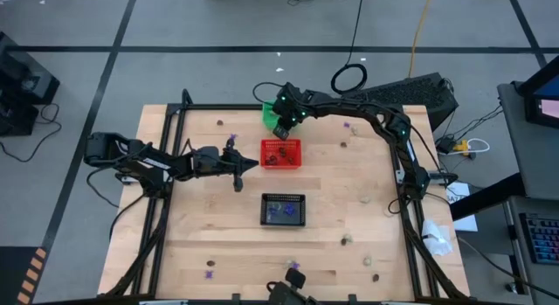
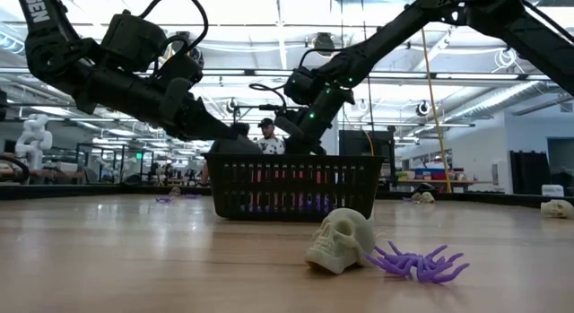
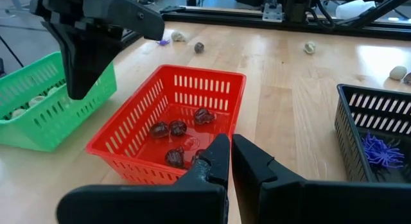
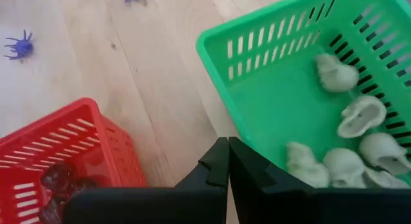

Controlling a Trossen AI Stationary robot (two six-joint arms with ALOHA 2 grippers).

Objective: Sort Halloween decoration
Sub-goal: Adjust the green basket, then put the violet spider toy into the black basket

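Left pincer (image 3: 229, 161) sat together, nothing held, hovering just beside the red basket (image 1: 282, 154) on its left-arm side. Right pincer (image 4: 227, 161) also together and empty, above the gap between the green basket (image 1: 271, 115) and the red one, at the green basket's rim.

Trinkets so far: dark brown ones (image 3: 176, 128) lay in the red basket, pale cream skulls (image 4: 363, 116) in the green basket, purple spiders (image 3: 380, 149) in the black basket (image 1: 284, 210).

Many were loose on the counter (image 1: 349, 200): a purple spider (image 1: 232, 140) near the left arm, another (image 1: 348, 127) near the right arm, one (image 1: 209, 273) at the near edge, pale and brown bits (image 1: 366, 199) scattered on the right-arm side. In the low view a cream skull (image 2: 341, 240) lay touching a purple spider (image 2: 417, 261) in front of the black basket.

A person (image 2: 266, 134) stood in the room well behind the counter.
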